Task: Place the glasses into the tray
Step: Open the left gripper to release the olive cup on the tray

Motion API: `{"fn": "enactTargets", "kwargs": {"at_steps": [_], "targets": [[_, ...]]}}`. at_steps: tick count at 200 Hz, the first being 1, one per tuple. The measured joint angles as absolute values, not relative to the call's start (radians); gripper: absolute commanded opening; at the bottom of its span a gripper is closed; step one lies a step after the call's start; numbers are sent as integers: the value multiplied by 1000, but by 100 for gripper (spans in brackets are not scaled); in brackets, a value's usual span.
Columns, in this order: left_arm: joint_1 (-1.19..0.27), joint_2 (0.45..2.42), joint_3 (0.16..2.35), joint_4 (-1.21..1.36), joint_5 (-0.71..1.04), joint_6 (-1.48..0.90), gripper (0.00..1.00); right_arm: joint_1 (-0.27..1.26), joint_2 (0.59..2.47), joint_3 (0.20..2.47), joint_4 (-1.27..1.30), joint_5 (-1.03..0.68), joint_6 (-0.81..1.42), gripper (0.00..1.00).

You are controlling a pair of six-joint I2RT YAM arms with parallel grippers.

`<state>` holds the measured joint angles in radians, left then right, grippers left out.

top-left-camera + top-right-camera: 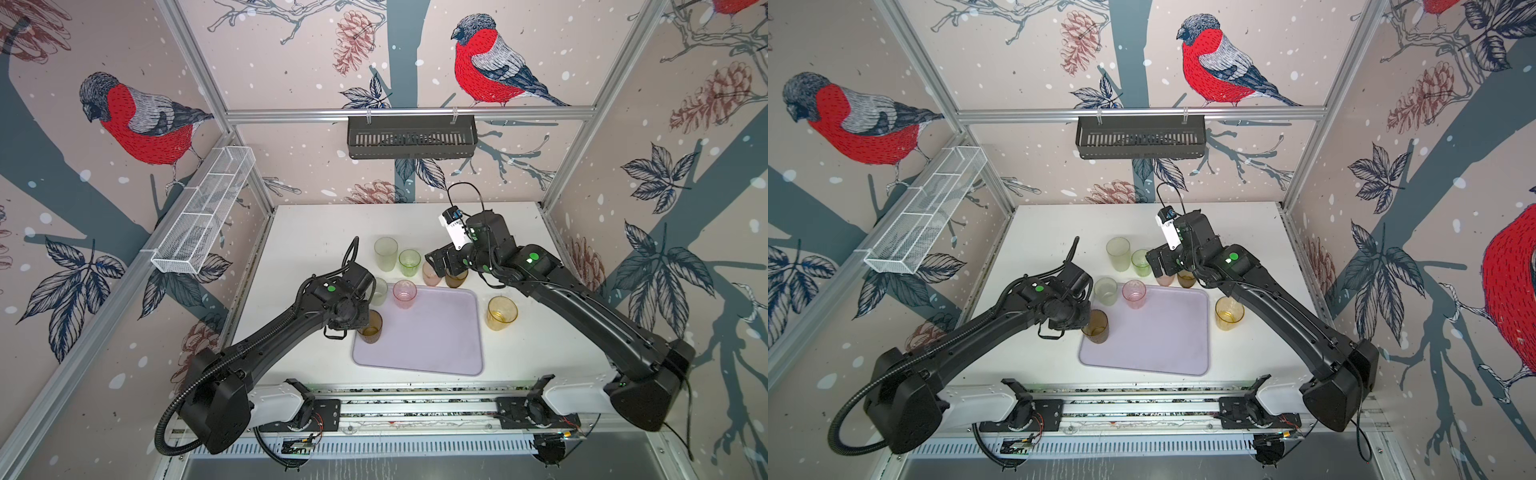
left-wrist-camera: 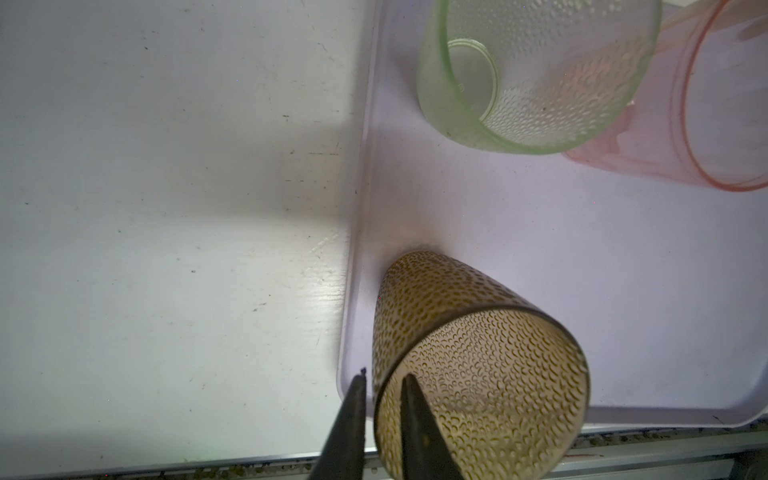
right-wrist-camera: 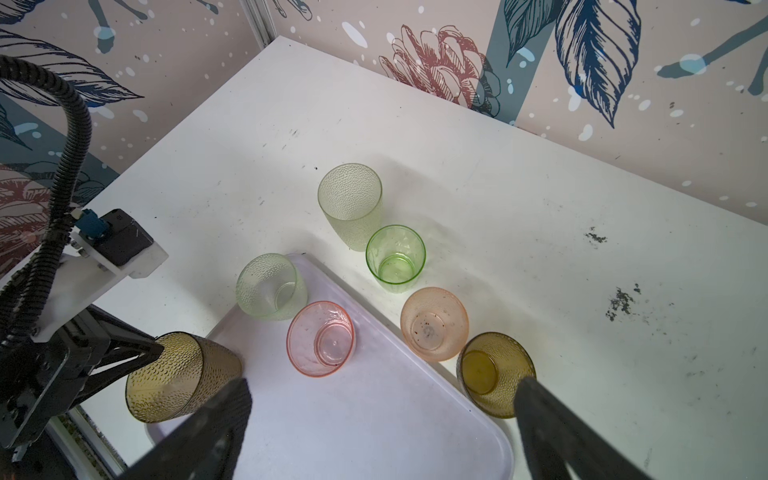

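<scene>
The lilac tray (image 1: 436, 332) (image 3: 374, 415) holds three glasses: a brown dimpled one (image 1: 371, 328) (image 2: 478, 365) near its left edge, a pale green one (image 1: 380, 291) (image 2: 540, 75) and a pink one (image 1: 404, 294) (image 3: 322, 338) at its back. My left gripper (image 2: 384, 376) straddles the brown glass's rim, one finger inside and one outside, slightly open with small gaps to the wall. My right gripper (image 3: 382, 384) hovers wide open and empty over the tray's back edge. Behind the tray stand a tall pale green (image 1: 385, 253), a bright green (image 3: 395, 257), a peach (image 3: 434, 324) and a dark amber glass (image 3: 494, 374).
A yellow-amber glass (image 1: 501, 313) stands on the white table to the right of the tray. A black slotted basket (image 1: 411, 137) hangs on the back wall. A white wire mesh basket (image 1: 203, 212) hangs on the left wall.
</scene>
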<state>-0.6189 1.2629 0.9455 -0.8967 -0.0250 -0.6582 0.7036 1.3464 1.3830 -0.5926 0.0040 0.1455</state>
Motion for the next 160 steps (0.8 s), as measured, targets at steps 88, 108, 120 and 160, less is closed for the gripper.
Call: {"fn": "enactTargets", "kwargs": {"at_steps": [88,108,120,160], "targets": [[-619,1242,983,-910,-30,-673,44,701,1333,1380,-592,4,142,100],[-619,1235,986,-918,-33,-678,46,701,1327,1380,-592,4,143,100],[-619,1229,986,-924,-33,-681,47,701,1322,1378,-592,4,143,100],[-619,1196,1017,-937,-33,-699,49,701,1290,1352,-589,4,155,100]]}}
